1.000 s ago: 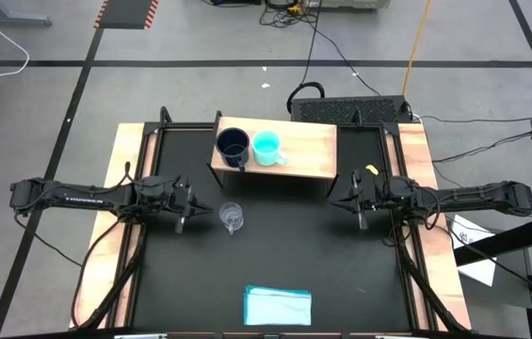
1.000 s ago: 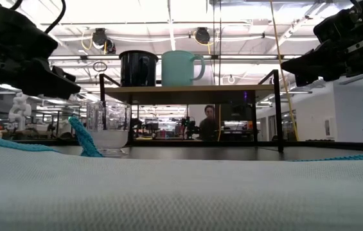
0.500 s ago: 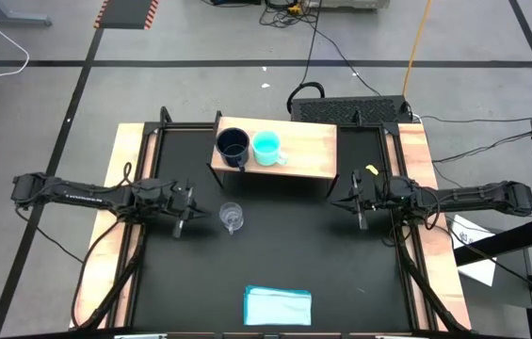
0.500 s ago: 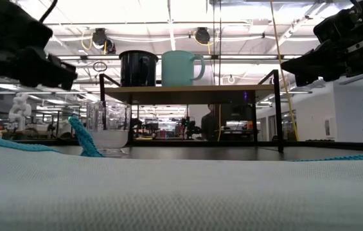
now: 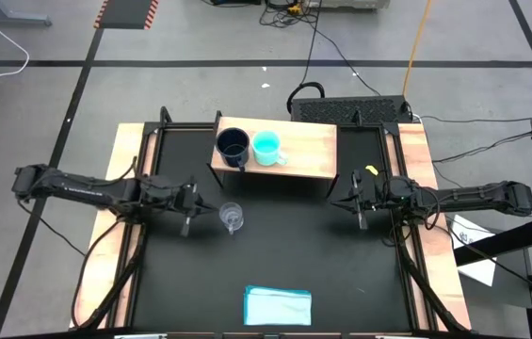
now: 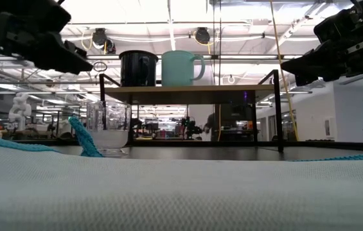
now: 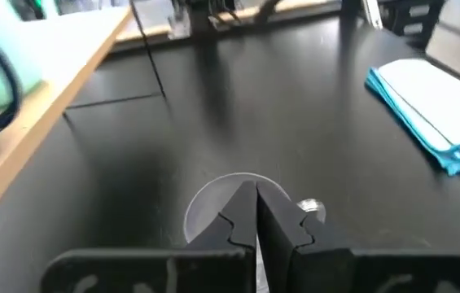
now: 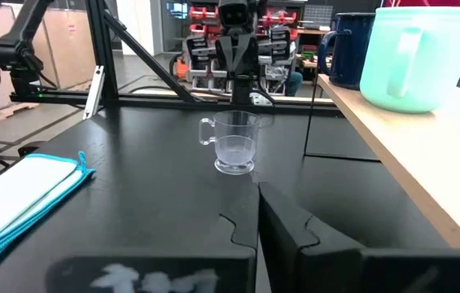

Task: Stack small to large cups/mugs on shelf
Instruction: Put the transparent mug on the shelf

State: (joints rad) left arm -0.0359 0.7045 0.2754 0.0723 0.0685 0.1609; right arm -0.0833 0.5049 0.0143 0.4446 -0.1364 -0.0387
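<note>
In the high view, the shelf (image 5: 308, 155) sits at upper centre of the black bench (image 5: 275, 254), carrying the navy mug (image 5: 233, 146) and the turquoise mug (image 5: 266, 148) side by side at its left end. The clear glass cup (image 5: 232, 217) stands on the bench just below the shelf. The left gripper (image 5: 190, 210) is beside the cup at centre left, jaws closed on nothing; the right gripper (image 5: 356, 202) waits at centre right, jaws closed. A folded blue cloth (image 5: 277, 306) lies at bottom centre.

In the low view, both mugs top the shelf at upper centre.

In the left wrist view, the closed jaws hang over the glass cup.
</note>
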